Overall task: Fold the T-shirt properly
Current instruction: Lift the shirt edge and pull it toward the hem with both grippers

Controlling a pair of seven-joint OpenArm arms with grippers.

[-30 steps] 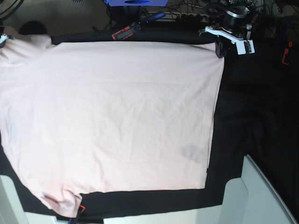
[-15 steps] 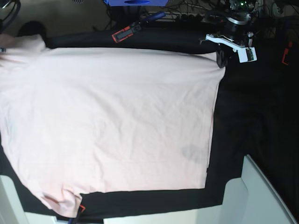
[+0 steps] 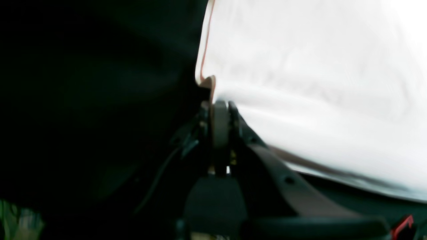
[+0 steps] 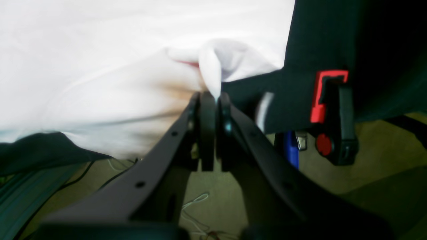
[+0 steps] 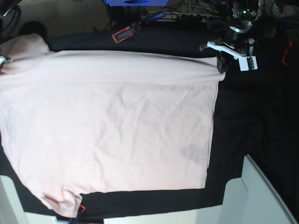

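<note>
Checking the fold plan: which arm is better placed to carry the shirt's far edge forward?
Neither alone: left gripper pinches the shirt's hem corner, right gripper the shoulder end. Both should move together.

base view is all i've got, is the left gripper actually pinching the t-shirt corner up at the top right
Observer: Yes. In the left wrist view the left gripper is shut on the T-shirt, with the hem corner caught between its tips.
Operator: and the right one, i can barely see it at the left edge
Observer: The right gripper is shut too, with a bunched fold of the pink fabric pinched in it.
Operator: anything close to that one
Observer: A red and black clamp sits on the edge of the black table cloth just beside it, apart from the gripper.
</note>
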